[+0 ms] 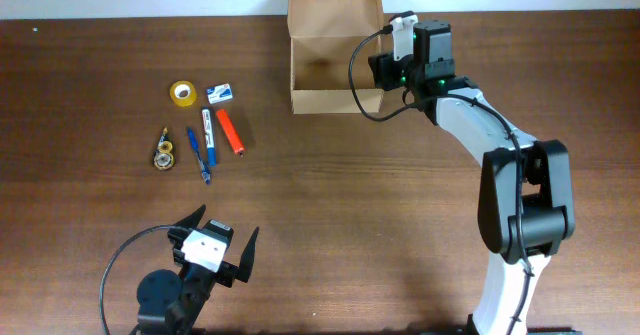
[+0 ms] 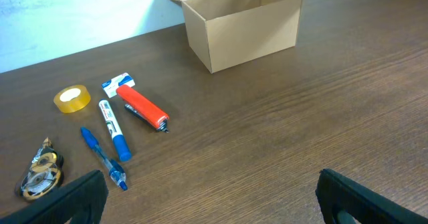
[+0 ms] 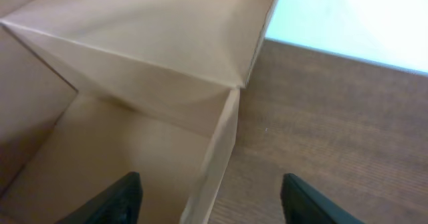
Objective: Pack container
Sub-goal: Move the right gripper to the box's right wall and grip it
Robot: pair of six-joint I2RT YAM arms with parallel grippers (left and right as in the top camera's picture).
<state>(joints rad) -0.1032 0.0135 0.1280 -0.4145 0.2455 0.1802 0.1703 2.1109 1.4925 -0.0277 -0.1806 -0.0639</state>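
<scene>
The container, a brown cardboard box [image 1: 325, 101] with its flap lid standing open at the back, sits at the far middle of the table and looks empty. It also shows in the left wrist view [image 2: 247, 30]. My right gripper [image 1: 384, 72] is open and straddles the box's right wall [image 3: 221, 150], one finger inside and one outside. My left gripper [image 1: 222, 243] is open and empty near the front left edge, far from the box, and it also shows in the left wrist view [image 2: 210, 197].
Small items lie at the left: a yellow tape roll [image 1: 182, 92], a small blue-and-white packet [image 1: 220, 93], a white marker with a blue cap [image 1: 208, 125], an orange marker [image 1: 230, 131], a blue pen [image 1: 199, 153] and a tape dispenser [image 1: 163, 152].
</scene>
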